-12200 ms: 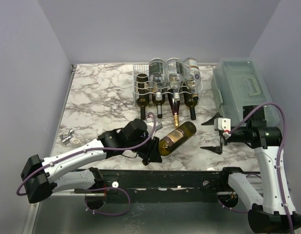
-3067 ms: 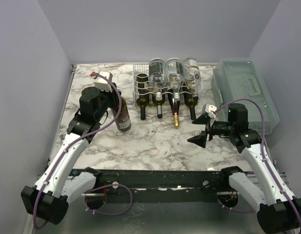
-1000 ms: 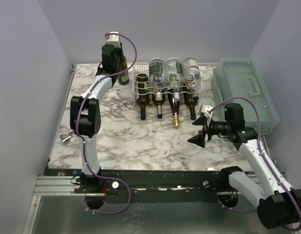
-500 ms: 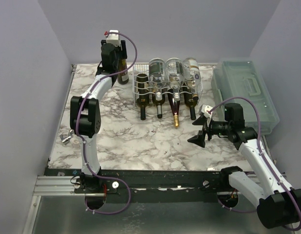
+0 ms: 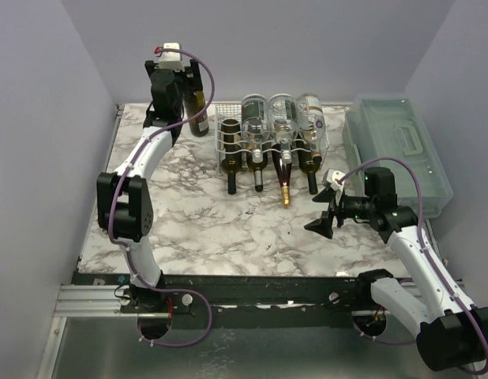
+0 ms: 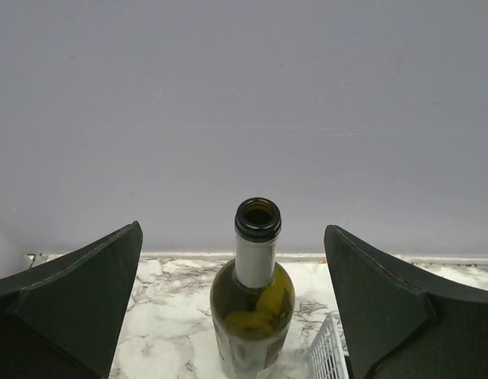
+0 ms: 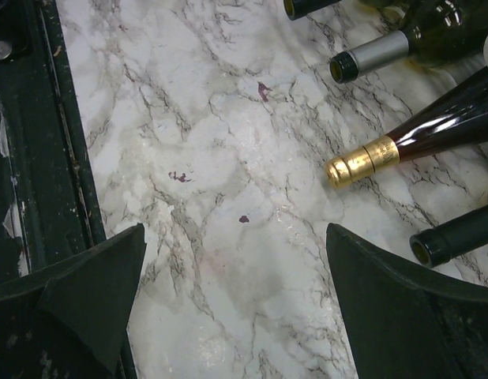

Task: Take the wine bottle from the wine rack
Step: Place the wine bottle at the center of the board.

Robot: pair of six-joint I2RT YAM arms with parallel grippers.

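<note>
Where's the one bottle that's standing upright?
From above, the upright wine bottle stands at the table's far left corner, just left of the wine rack, between the open left gripper's fingers without touching them.

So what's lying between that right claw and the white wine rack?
From above: between the right claw and the wine rack lie only marble table and bottle necks poking from the rack, one with a gold cap.

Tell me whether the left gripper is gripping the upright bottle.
No, the left gripper stands wide open, its fingers clear of the upright bottle.
</note>
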